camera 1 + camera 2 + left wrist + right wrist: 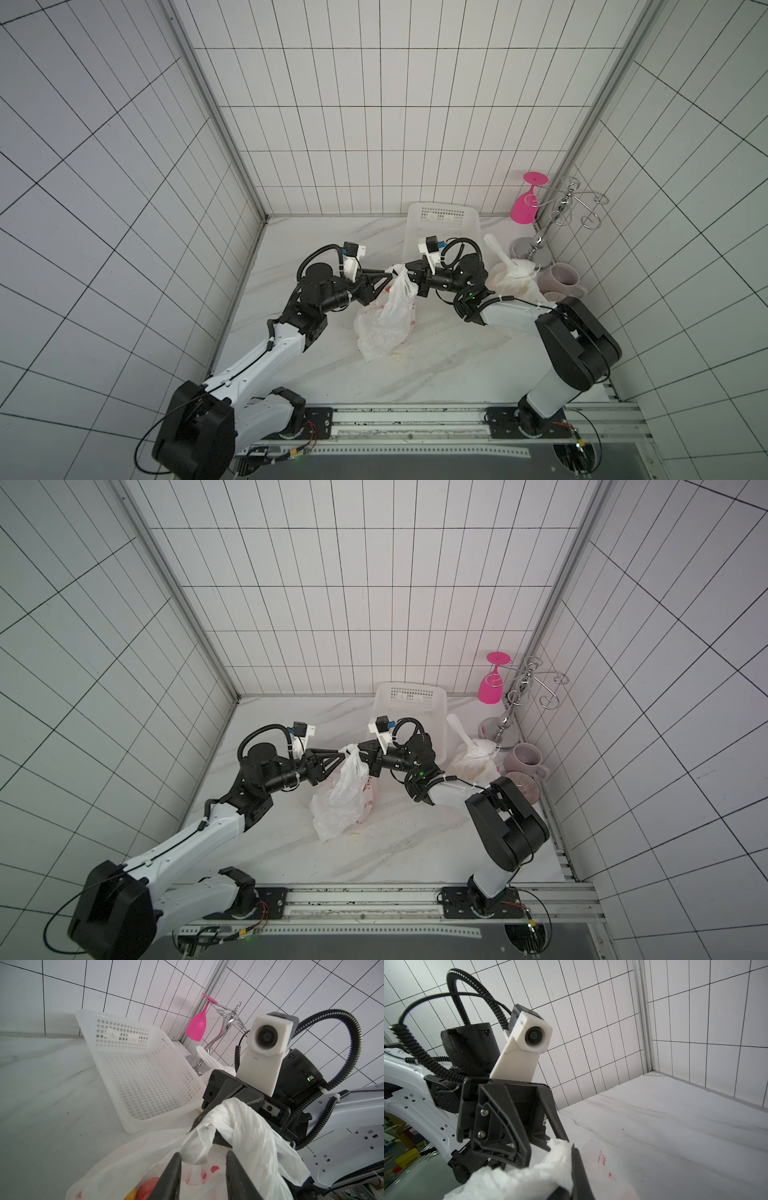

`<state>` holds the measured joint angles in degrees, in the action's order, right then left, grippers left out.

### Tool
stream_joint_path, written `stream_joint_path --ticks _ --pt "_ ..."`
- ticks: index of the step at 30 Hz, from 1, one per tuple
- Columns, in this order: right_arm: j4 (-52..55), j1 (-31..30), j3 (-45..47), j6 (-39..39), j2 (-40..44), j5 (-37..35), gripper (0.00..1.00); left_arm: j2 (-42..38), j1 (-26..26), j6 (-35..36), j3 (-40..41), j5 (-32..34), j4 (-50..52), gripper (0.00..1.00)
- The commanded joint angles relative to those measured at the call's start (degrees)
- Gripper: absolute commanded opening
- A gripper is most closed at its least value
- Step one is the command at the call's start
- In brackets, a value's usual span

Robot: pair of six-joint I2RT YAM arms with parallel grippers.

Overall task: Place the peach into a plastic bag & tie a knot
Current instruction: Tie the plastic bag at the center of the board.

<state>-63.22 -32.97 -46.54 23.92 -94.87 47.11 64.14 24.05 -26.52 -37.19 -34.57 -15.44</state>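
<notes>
The white plastic bag (pixel 386 320) with red print stands in the middle of the table, its top drawn up between my two grippers. The peach (pixel 148 1188) lies inside it, red and yellow through the plastic. My right gripper (pixel 406 271) is shut on a bunched handle (pixel 560 1153), and the twisted plastic (pixel 245 1126) wraps over its fingers. My left gripper (pixel 203 1154) faces it from the other side with its jaws apart. A loose handle end (pixel 195 1153) hangs between its fingertips without being pinched. In both top views the two grippers nearly meet above the bag (pixel 340 804).
A white perforated basket (pixel 440 216) lies at the back behind the right gripper. To the right are another knotted white bag (pixel 513 276), a mauve mug (pixel 561 280), a ribbed bowl (pixel 523 785) and a chrome rack (pixel 561 208) with a hanging pink glass (pixel 525 205).
</notes>
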Motion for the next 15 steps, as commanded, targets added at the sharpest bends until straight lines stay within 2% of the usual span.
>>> stream_joint_path --ticks 1,8,15 --pt "-1.9 0.1 -4.4 -0.5 1.8 1.4 0.0 -0.9 -0.7 0.0 0.1 -0.2 -1.6 0.38" --pt "-2.3 -0.2 -4.9 0.0 1.6 1.6 0.0 2.8 -0.6 -2.1 -1.0 -5.1 -5.1 0.34" --pt "-2.1 -0.6 -5.1 0.1 1.5 1.8 0.0 3.1 -0.4 -2.4 -0.9 -5.7 -6.5 0.28"
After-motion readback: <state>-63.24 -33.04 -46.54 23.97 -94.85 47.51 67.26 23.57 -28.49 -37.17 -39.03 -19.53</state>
